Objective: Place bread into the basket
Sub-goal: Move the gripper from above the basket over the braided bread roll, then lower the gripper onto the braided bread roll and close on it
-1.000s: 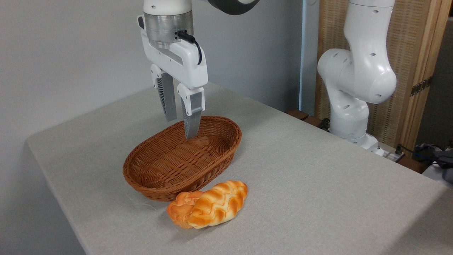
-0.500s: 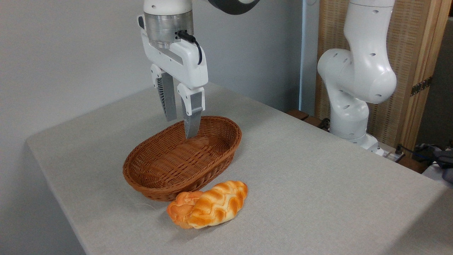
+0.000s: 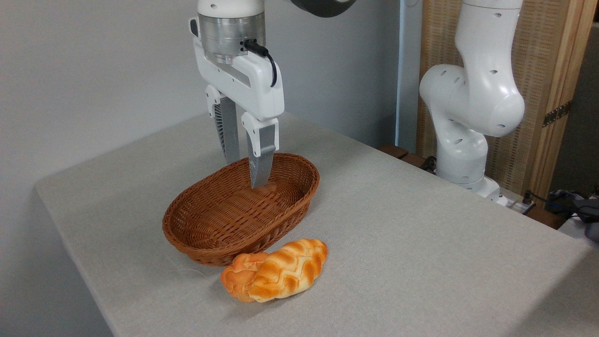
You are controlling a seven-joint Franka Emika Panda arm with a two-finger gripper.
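Golden-yellow with toasted brown ridges, the bread (image 3: pixel 289 269) lay on the grey cloth of the table (image 3: pixel 421 243), not in the basket (image 3: pixel 234 210). Its long axis ran from about eight o'clock up to two o'clock in the picture, the upper end pointing toward the right rear, the lower end toward the near edge of the table. A small round orange bun (image 3: pixel 238 276) sat against its left end, touching it. Both sat just in front of the basket, at roughly five o'clock from its middle, the bun close under the basket's near wall.

The basket itself was empty, its oval running the same way as the loaf, low end at seven o'clock and far end at one o'clock.

The gripper (image 3: pixel 247 172) hung over the far end of the basket, pointing straight down, fingers (image 3: pixel 260 159) spread fully apart with nothing between them, tips well above the rim.

Open cloth stretched wide to the right of the loaf, toward three o'clock, and above the loaf there was clear air. The near table edge lay out of view below it. The white arm base (image 3: pixel 468 117) stood well apart at the far right.
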